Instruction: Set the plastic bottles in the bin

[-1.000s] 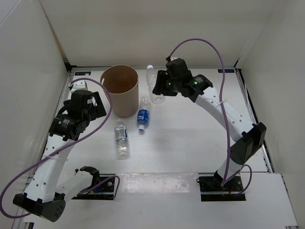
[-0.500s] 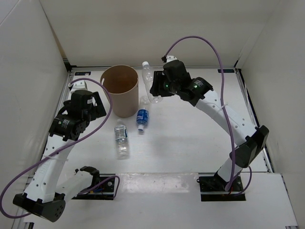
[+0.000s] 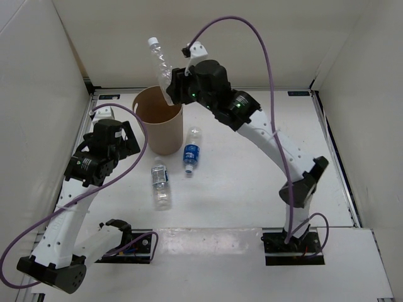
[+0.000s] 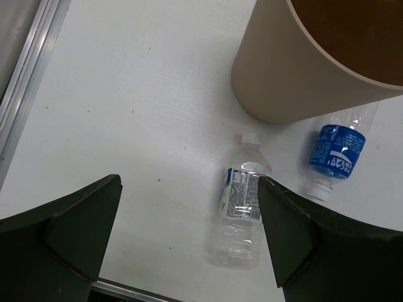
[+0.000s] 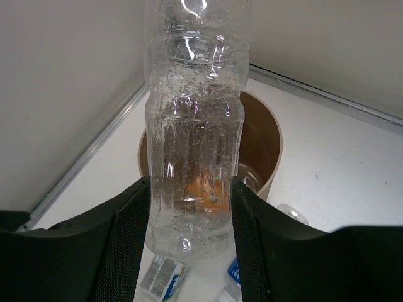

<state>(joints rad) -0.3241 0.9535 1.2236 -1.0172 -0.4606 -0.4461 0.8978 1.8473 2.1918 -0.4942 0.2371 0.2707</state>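
The right gripper [image 3: 170,89] carries the plain bottle [image 3: 160,63] from the bin's [image 3: 165,135] three o'clock side up over its one o'clock rim.

White table [image 3: 252,182] carries three things: the tan bin [image 3: 165,135] stands upright far left, the blue-labelled bottle [image 3: 189,153] lies just beside its base, cap toward the near edge, and the small-labelled clear bottle [image 3: 161,184] lies near, cap toward the bin.
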